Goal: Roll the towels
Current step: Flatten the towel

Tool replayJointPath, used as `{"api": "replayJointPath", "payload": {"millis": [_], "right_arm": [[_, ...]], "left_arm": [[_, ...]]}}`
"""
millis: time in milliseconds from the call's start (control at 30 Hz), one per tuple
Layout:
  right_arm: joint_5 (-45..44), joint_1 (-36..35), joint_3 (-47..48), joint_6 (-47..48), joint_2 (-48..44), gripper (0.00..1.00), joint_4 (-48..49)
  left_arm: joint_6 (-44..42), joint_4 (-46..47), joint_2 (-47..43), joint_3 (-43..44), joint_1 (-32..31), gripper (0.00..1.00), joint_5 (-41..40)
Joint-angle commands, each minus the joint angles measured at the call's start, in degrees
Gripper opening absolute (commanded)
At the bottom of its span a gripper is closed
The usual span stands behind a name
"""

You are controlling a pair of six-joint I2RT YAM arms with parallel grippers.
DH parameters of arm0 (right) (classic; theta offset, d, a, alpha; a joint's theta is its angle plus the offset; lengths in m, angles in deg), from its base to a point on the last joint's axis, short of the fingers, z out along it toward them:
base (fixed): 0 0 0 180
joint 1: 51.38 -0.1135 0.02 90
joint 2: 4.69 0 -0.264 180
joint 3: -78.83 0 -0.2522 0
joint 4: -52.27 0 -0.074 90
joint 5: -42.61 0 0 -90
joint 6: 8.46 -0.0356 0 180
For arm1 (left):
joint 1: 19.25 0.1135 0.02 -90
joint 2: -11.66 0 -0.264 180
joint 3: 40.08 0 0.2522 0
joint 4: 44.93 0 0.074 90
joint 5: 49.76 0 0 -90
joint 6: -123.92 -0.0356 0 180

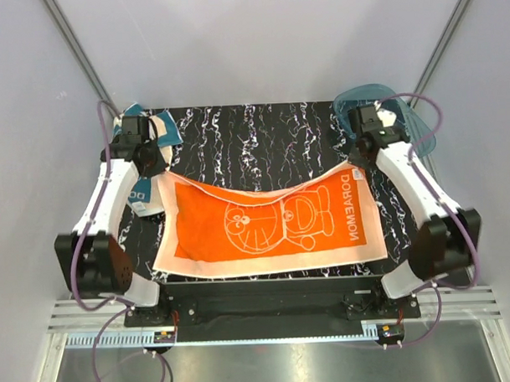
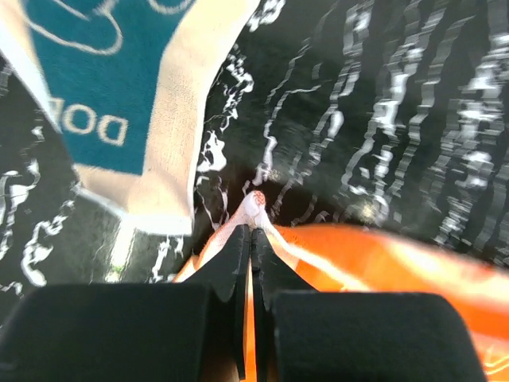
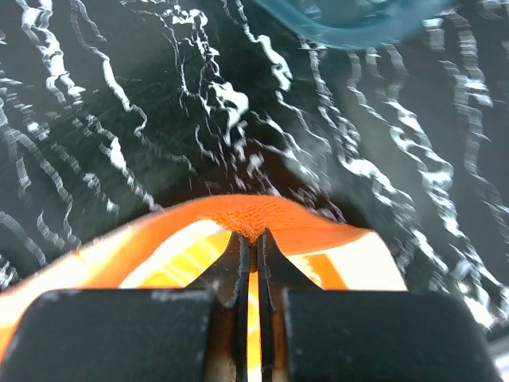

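Sitting at the 1 o'clock corner of the black, white-veined table (image 1: pixel 261 132), a translucent teal tub (image 1: pixel 403 110) lies partly behind the right arm, and what it holds cannot be made out; the right wrist view catches only a blurred stretch of its rim. The orange towel (image 1: pixel 273 220) takes up the middle of the table and reaches toward 6 o'clock. It is bright orange with a broad cream border, a cartoon figure drawn in cream lines at its centre and cream lettering running along its 3 o'clock side. Its near edge lies flat, while its two far corners are raised, so the far edge sags between them. The left fingers (image 2: pixel 245 239) are pressed together on the corner at 10 o'clock, a cream tip of cloth poking out past them. The right fingers (image 3: pixel 242 243) are likewise clamped on the corner at 2 o'clock, with orange cloth arching over their tips. The teal towel (image 2: pixel 103 87) lies at 10 o'clock, partly under the left arm, teal-blue with a cream border and cream letters.
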Motion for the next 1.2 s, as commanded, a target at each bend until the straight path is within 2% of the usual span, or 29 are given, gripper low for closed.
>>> {"api": "replayJointPath", "payload": {"millis": [0,33,267,467,733,800,867,900,967,1000,1033,1067,1167], "right_arm": [[5.5,1.9,1.6,2.2,8.8,0.00,10.8],[5.6,2.5,3.0,2.5,11.1,0.00,11.3],[7.0,5.6,11.7,2.7,27.4,0.00,12.7],[6.3,9.3,17.5,2.1,36.7,0.00,11.6],[8.6,11.7,22.2,4.4,42.0,0.00,11.6],[9.5,11.7,23.4,4.8,43.2,0.14,11.2],[10.8,11.7,25.4,5.2,43.7,0.41,10.9],[11.0,11.7,25.9,5.4,43.6,0.59,10.1],[10.8,11.8,26.8,5.4,42.0,0.70,9.5],[10.7,11.7,26.5,5.4,41.0,0.79,9.4],[10.1,11.8,26.3,5.5,40.0,0.83,9.2],[9.9,11.8,26.3,5.5,37.6,0.87,9.1],[8.8,11.8,24.9,6.1,31.9,0.93,7.0]], "left_arm": [[0.1,6.0,7.6,4.2,0.9,0.00,2.3],[0.3,6.0,12.0,6.3,1.1,0.00,2.5],[0.1,5.4,26.9,16.8,1.4,0.00,-0.1],[0.1,4.7,32.3,20.7,4.2,0.00,-3.1],[-0.2,3.8,37.7,25.0,5.2,0.00,-4.6],[-0.5,3.3,38.6,25.9,5.2,0.00,-4.5],[-0.5,1.3,39.5,27.9,5.2,0.00,-5.2],[-0.6,0.5,39.5,28.5,5.3,0.00,-5.5],[-0.5,-0.9,38.2,28.8,5.3,0.15,-5.9],[-0.5,-0.5,35.3,28.0,5.3,0.31,-6.2],[-0.4,0.6,33.3,26.8,5.3,0.57,-6.7],[-0.4,1.1,31.4,24.2,5.3,0.73,-7.4],[-0.2,2.5,23.4,18.7,6.0,0.99,-8.7]]}}
